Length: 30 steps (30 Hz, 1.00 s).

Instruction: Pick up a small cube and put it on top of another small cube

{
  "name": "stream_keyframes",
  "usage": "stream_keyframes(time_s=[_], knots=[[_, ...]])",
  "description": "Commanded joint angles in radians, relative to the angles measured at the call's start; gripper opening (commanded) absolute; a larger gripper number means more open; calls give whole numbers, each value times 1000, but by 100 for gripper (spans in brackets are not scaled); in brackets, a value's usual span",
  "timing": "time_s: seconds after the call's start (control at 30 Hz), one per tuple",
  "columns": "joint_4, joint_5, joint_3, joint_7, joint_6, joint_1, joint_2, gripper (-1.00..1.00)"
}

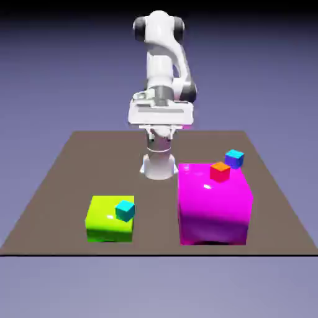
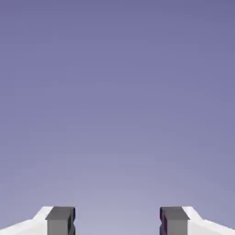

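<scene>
Lower left of the exterior view: rounded, glossy lime block [image 1: 107, 222], small teal cube [image 1: 125, 210] at its right side; we can't tell if that cube rests on it or stands in front.

Upper middle: claw [image 2: 117, 221] spread wide, nothing between the tips; hand view shows only backdrop beyond them.

Just right of that, by the far edge of the brown worktop [image 1: 68, 186]: a magenta sliver [image 1: 187, 127], probably our small magenta-and-purple cube. Arm hides the rest; faces and tilt unreadable.

Handling, our guess: light, stiff, not fragile, smooth enough to slip or skid if nudged. We'd take two opposite side faces at mid-height, square on.

Right: big glossy magenta block [image 1: 214, 208], red-orange cube [image 1: 220, 172] over its top, contact unclear. Farther right, cyan-topped purple cube [image 1: 234, 159], base partly cut off by the block.
</scene>
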Motion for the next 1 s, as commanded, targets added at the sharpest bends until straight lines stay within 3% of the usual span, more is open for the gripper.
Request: stream_keyframes(time_s=[0.0,0.97], knots=[[2,44,0,-1,-32,-32,27,0],[48,1305,-9,-33,-972,-959,822,0]])
